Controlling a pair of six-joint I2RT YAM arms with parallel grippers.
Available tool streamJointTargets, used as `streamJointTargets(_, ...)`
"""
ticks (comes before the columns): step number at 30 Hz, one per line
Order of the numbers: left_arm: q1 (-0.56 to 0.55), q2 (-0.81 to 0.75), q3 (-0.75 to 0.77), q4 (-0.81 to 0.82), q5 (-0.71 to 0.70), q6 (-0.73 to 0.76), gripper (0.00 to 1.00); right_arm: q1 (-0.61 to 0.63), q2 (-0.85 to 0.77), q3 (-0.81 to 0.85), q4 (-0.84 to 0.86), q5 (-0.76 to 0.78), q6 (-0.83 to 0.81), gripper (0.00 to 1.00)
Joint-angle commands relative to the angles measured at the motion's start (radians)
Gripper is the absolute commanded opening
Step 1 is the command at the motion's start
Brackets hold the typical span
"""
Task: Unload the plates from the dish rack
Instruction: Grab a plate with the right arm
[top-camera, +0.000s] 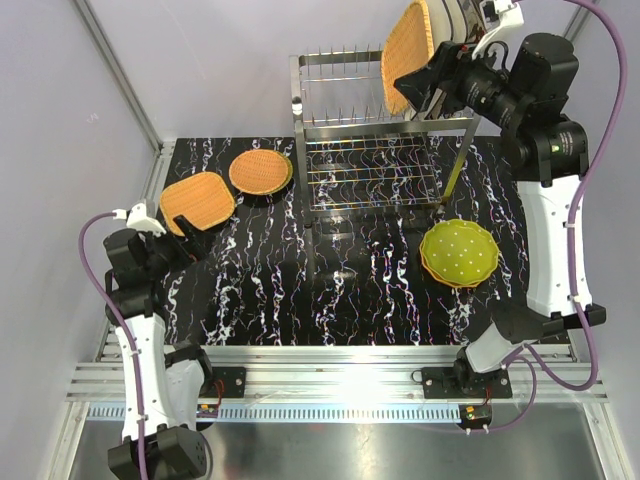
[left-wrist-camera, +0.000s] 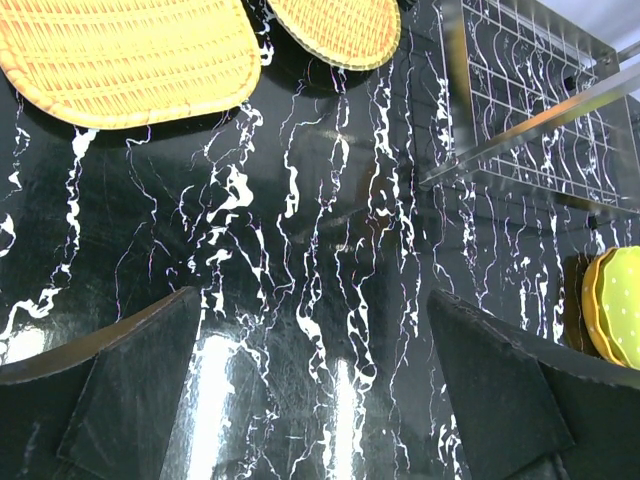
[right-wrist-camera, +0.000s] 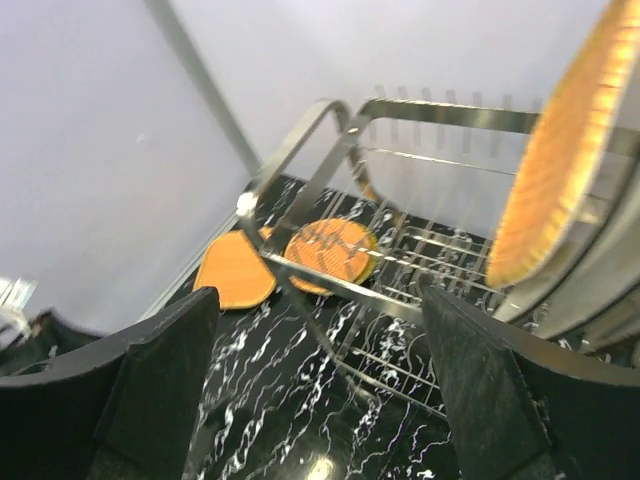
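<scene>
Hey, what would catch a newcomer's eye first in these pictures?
Probably the shiny steel dish rack at the back of the black marbled table, with an orange woven plate standing on edge at its top right corner and the right tool open beside it. Next, the lime-green dotted plate lying right of the rack, and a squarish woven plate and a round woven plate flat on the left.

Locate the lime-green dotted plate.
Top view: the lime-green plate lies flat on the table, right side, in front of the dish rack.
</scene>
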Motion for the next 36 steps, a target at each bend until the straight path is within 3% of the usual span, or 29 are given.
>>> streamJointTargets(1, -0.004, -0.019, 0.038, 0.007, 0.033, 0.015, 0.99, -0.004, 0.007, 0.035, 0.035, 0.179, 0.071, 0.89)
streamJointTargets(9, -0.004, -0.014, 0.028, 0.039, 0.045, -0.002, 0.99, 0.011, 0.044, 0.044, 0.053, 0.26, 0.068, 0.88)
streamJointTargets(14, -0.005, -0.011, 0.027, 0.044, 0.042, 0.0, 0.99, 0.096, 0.072, 0.047, 0.07, 0.47, -0.009, 1.0)
streamJointTargets(19, -0.004, -0.013, 0.019, 0.047, 0.042, -0.005, 0.99, 0.155, 0.096, 0.044, 0.125, 0.604, -0.075, 1.0)
streamJointTargets(26, -0.004, -0.007, 0.016, 0.055, 0.045, -0.009, 0.99, 0.18, 0.188, 0.159, 0.087, 0.756, -0.06, 1.0)
streamJointTargets(36, -0.004, -0.001, 0.015, 0.069, 0.048, -0.014, 0.99, 0.18, 0.223, 0.182, 0.079, 0.851, 0.008, 1.0)
